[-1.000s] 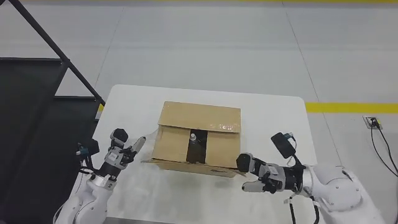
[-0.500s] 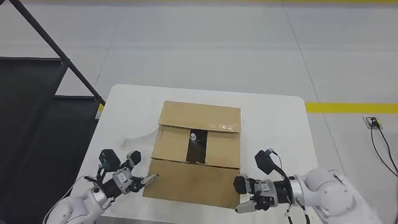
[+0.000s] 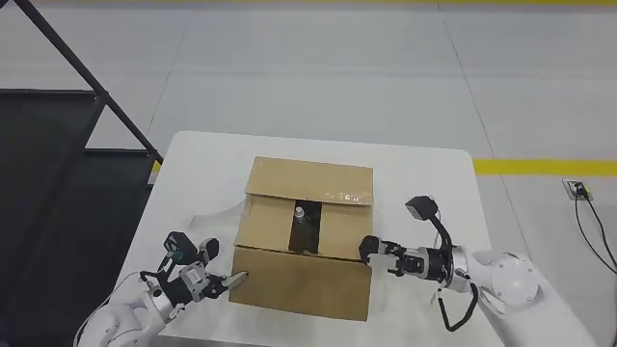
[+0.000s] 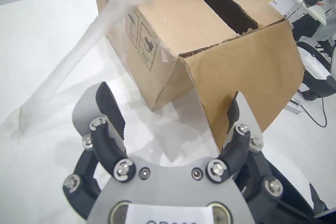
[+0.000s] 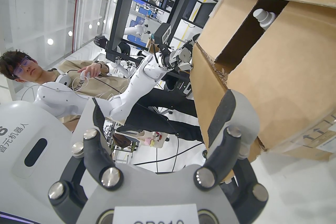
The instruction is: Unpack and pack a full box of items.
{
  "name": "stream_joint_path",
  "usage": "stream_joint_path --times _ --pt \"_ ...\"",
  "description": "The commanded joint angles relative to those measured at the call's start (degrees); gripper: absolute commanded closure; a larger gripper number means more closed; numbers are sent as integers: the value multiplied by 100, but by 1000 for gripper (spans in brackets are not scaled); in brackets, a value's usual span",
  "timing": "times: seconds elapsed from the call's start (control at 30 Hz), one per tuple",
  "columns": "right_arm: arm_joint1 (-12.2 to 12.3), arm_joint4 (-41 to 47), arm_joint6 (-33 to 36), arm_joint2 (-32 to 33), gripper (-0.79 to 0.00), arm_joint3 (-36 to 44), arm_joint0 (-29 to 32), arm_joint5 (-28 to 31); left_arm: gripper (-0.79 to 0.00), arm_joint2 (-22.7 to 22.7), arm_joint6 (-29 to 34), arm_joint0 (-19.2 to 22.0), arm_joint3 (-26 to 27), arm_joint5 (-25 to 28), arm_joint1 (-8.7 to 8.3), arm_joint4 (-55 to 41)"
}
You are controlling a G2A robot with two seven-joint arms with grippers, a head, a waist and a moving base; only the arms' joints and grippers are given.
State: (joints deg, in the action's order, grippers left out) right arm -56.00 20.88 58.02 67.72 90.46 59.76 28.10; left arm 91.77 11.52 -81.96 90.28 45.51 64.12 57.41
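Observation:
A brown cardboard box stands mid-table with a dark gap between its top flaps. A white-capped bottle shows in the gap, its cap also visible in the right wrist view. The near flap is folded out toward me. My left gripper is open at that flap's left edge; the flap's corner lies just by one fingertip. My right gripper is open at the flap's right end, one finger against the cardboard.
A loose strip of clear tape runs from the box's left top corner down to the white table. Bare tabletop lies on both sides of the box and behind it.
The near flap has swung out and down toward me. My left gripper followed it toward the table's front. My right gripper dropped forward, then came back up to the flap's right end.

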Motion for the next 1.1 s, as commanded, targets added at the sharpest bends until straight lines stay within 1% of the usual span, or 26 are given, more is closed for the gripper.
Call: stream_joint_path --times 0.0,0.1,0.17,0.3,0.67,0.73,0.8,0.93,1.07 --pt "0 1 -1 0 -785 0 -1 -1 -785 0 0 0 0 0 0 1" --pt "-16 89 -165 -39 -785 -79 41 -147 -785 0 0 0 0 0 0 1" --pt "-70 291 -342 -186 -785 -214 -36 -291 -785 -48 -34 -13 80 -121 3 72" --pt "-201 592 -489 -524 -785 -578 -392 -404 -785 -115 -157 -47 213 -172 -5 254" --pt "-540 482 -1193 -1166 -785 -1788 -1369 -863 -785 -205 -363 -157 342 -317 -31 453" --pt "-595 485 -1303 -1223 -785 -1942 -1500 -825 -785 -215 -399 -179 350 -346 -35 475" --pt "-645 598 -1354 -1248 -785 -2025 -1568 -625 -785 -229 -435 -198 352 -376 -38 485" --pt "-719 512 -1809 -1209 -785 -2175 -1717 -356 -785 -260 -482 -227 351 -421 -45 503" --pt "-812 318 -2224 -1251 -785 -2335 -1962 -274 -785 -288 -493 -241 362 -440 -54 514"
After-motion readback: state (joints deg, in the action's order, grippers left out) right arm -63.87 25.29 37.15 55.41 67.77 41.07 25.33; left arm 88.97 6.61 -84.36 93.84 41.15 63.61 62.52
